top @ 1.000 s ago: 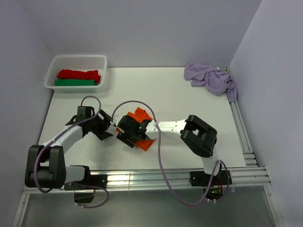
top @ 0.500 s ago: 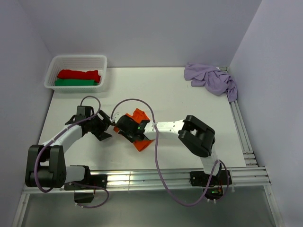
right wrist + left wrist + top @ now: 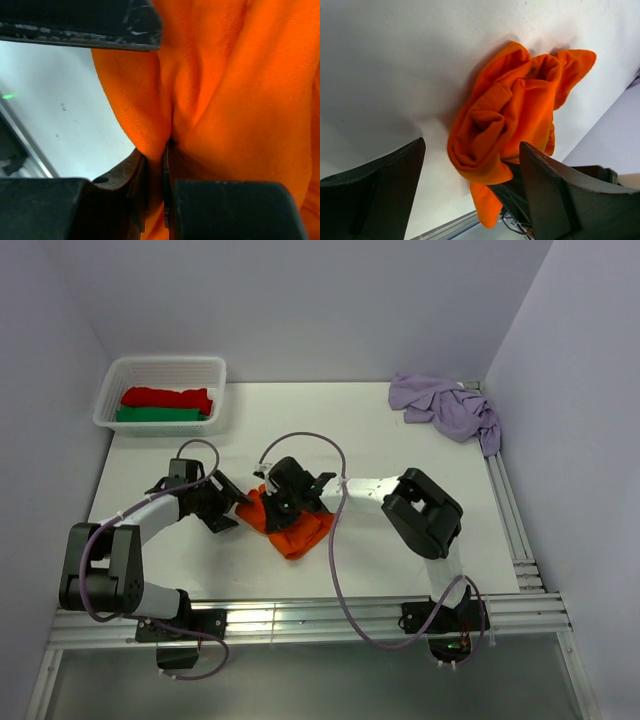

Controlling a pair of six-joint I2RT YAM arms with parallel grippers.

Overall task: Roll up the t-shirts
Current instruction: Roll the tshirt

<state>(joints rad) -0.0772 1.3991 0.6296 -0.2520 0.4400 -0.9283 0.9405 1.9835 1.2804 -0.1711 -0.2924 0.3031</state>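
The orange t-shirt (image 3: 292, 528) is a crumpled bunch at the table's near middle. My right gripper (image 3: 284, 502) is shut on a fold of it; in the right wrist view the jaws (image 3: 165, 150) pinch the orange cloth (image 3: 225, 100) tightly. My left gripper (image 3: 236, 502) stands open just left of the bunch, and in the left wrist view its fingers (image 3: 471, 150) stand on either side of the orange t-shirt (image 3: 505, 115) without touching it. A lilac t-shirt (image 3: 445, 408) lies crumpled at the back right. Red (image 3: 168, 397) and green (image 3: 160, 415) t-shirts lie rolled in the basket.
The white mesh basket (image 3: 113, 380) stands at the back left corner. Metal rails (image 3: 505, 510) run along the table's right and near edges. Purple cables loop over both arms. Walls close in the table on three sides.
My right gripper has shut on the orange t-shirt; the cloth has stayed in about the same place. The left gripper has barely moved.
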